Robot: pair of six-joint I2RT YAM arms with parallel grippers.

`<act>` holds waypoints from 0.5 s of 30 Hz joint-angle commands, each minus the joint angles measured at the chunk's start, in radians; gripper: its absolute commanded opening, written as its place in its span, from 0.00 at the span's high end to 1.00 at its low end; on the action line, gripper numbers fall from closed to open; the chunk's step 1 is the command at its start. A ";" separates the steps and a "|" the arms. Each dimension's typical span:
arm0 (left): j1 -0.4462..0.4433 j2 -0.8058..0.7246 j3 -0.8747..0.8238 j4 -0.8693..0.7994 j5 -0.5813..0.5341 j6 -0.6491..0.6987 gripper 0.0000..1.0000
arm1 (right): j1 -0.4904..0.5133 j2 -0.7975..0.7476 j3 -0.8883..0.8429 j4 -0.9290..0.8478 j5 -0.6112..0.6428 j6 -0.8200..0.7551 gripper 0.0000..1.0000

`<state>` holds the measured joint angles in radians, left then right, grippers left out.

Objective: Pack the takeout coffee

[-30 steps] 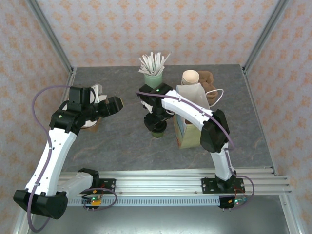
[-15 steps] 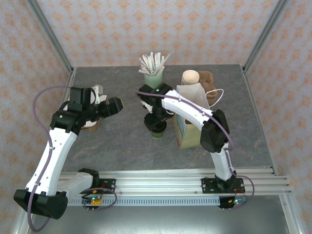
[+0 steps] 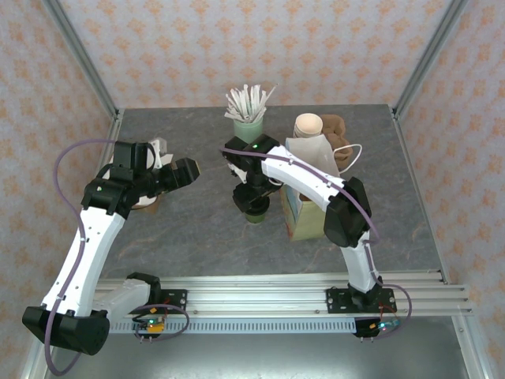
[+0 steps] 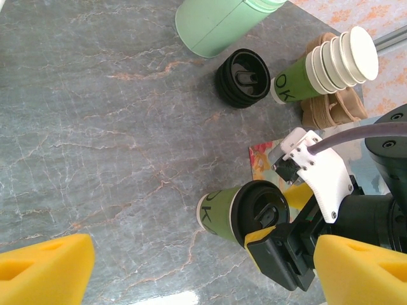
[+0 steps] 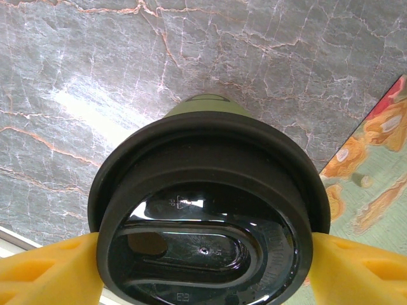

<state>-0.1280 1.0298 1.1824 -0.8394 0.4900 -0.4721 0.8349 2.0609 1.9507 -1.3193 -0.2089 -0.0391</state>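
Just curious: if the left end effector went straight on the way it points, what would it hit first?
Probably the lidded coffee cup that the right end effector grips, though depth is hard to judge.

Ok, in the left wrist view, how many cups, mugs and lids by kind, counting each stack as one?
Lidded cup: 1
Stack of lidless cups: 1
Stack of loose black lids: 1
Pale green mug: 1
Total: 4

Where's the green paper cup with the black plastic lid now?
Top view, centre: the cup sits in the right gripper, just left of the pale green patterned bag.
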 commanded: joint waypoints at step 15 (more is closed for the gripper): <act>0.009 -0.016 -0.012 0.025 -0.007 0.016 0.10 | -0.005 0.025 -0.012 -0.004 0.018 0.001 0.21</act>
<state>-0.1280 1.0298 1.1805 -0.8394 0.4900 -0.4694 0.8349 2.0640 1.9507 -1.3190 -0.2066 -0.0387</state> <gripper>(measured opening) 0.901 0.792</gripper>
